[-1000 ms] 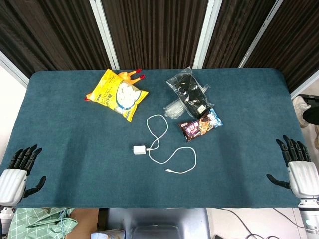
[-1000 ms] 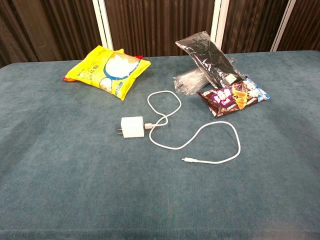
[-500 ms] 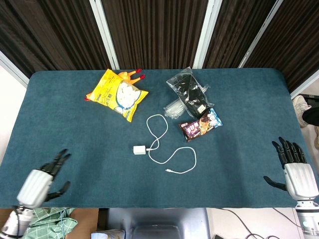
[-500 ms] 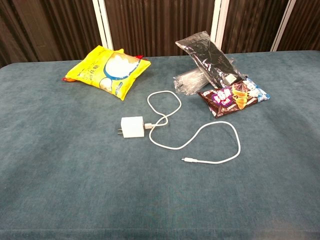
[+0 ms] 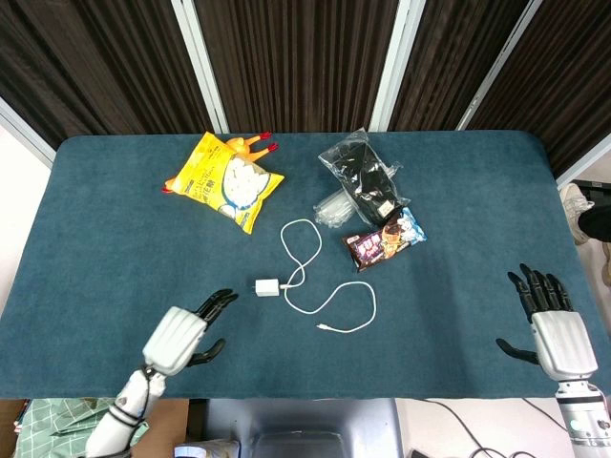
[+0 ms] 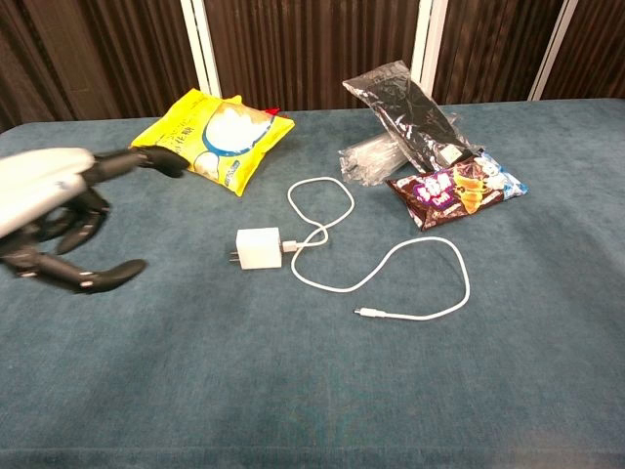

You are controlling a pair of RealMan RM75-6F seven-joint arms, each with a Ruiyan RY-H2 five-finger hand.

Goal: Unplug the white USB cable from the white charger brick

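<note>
Teal desk before dark curtains

White charger brick (image 5: pixel 267 287) lies mid-desk (image 5: pixel 115 239), white USB cable (image 5: pixel 329 303) plugged in; left hand (image 5: pixel 181 334) nearby and right hand (image 5: pixel 557 332) at the edge both spread, empty.

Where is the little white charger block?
In the head view, the small white charger brick lies near the middle of the blue table, below the yellow snack bag and just right of the left robot hand.

left hand (image 5: pixel 181 332): bare counter (image 5: pixel 115 248) between its spread fingers and the charger brick (image 5: pixel 267 287), nothing in the way
right hand (image 5: pixel 554 334): open stretch of counter toward the cable (image 5: pixel 325 296)
far side: yellow snack bag (image 5: pixel 224 181), black plastic packet (image 5: pixel 363 181) and candy wrapper (image 5: pixel 385 239) crowd it, wrapper near the cable loop
</note>
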